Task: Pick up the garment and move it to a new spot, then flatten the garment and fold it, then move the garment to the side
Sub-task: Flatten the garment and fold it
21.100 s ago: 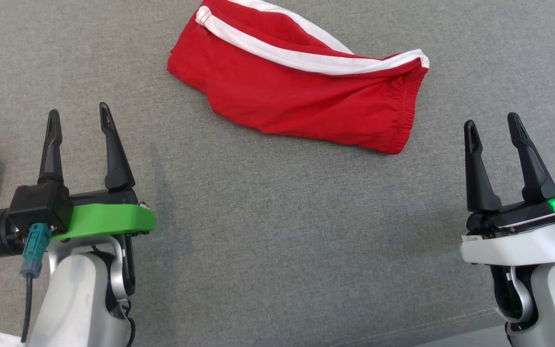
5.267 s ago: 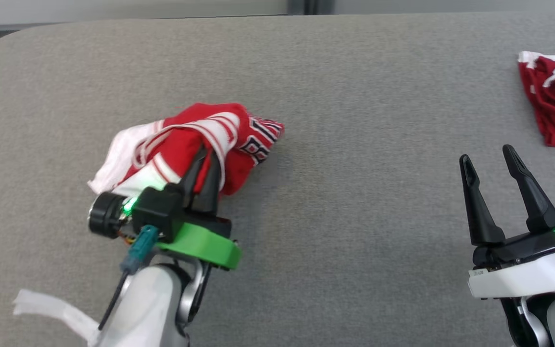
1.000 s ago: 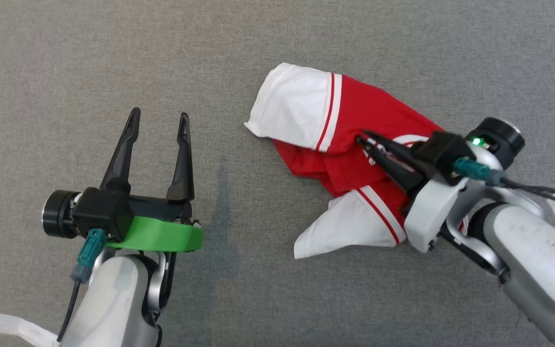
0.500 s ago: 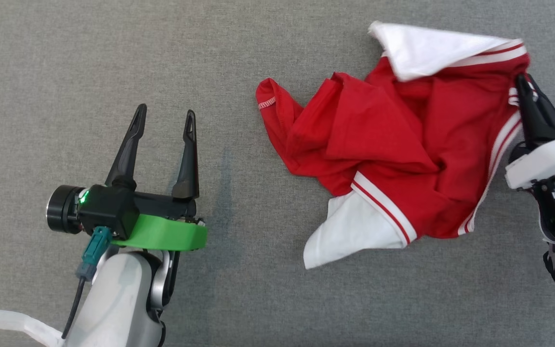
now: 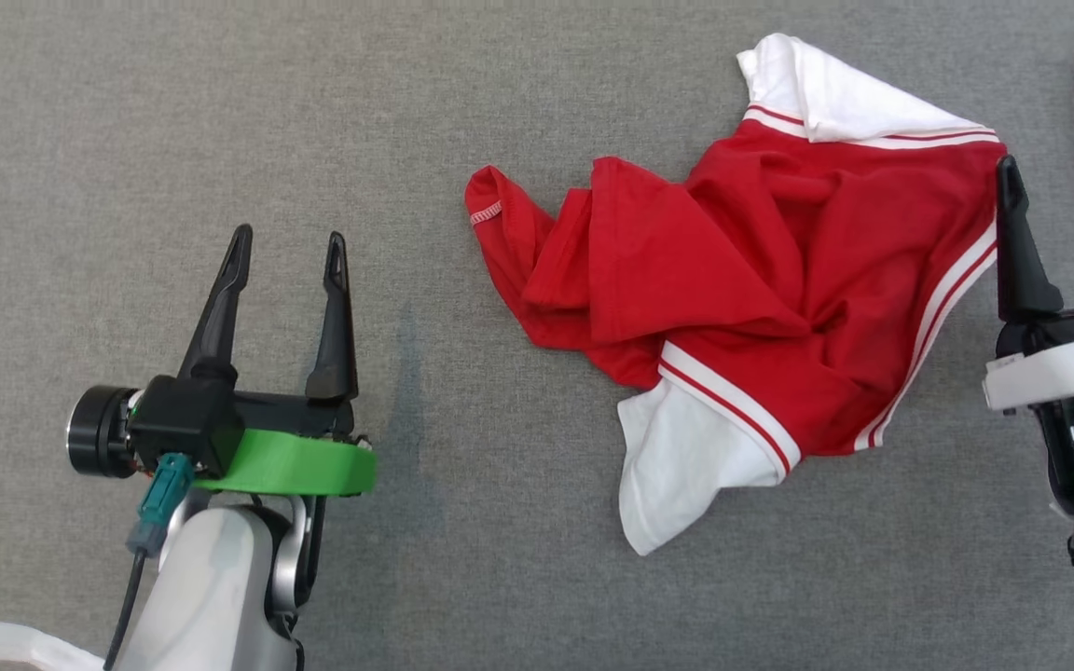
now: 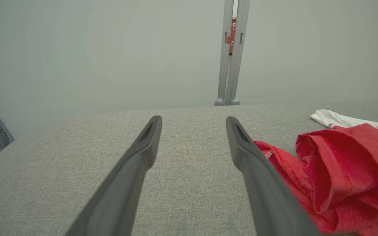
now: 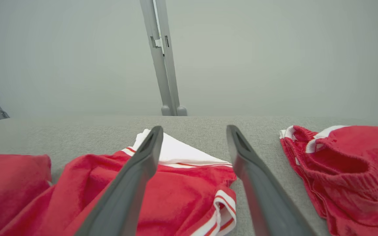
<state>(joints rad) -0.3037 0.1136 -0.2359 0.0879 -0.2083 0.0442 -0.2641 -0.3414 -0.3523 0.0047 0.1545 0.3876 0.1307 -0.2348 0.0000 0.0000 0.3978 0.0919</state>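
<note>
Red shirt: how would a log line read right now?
shirt: crumpled, unfolded | left gripper: open, empty | right gripper: open, empty, at shirt's edge | shorts: lying apart

Rumpled garment (image 5: 779, 280) on grey surface (image 5: 500, 93)

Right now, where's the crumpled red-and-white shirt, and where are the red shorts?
crumpled red-and-white shirt (image 5: 779, 280), head view, on its red middle.
red shorts with white trim (image 7: 346, 164), right wrist view, on the red cloth by the waistband.

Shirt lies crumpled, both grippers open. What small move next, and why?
Probably move the left gripper rightward to the bunched red corner of the shirt: it lies rumpled and unheld, and the right gripper sits beside its other edge, so pulling both ends could flatten it.
</note>
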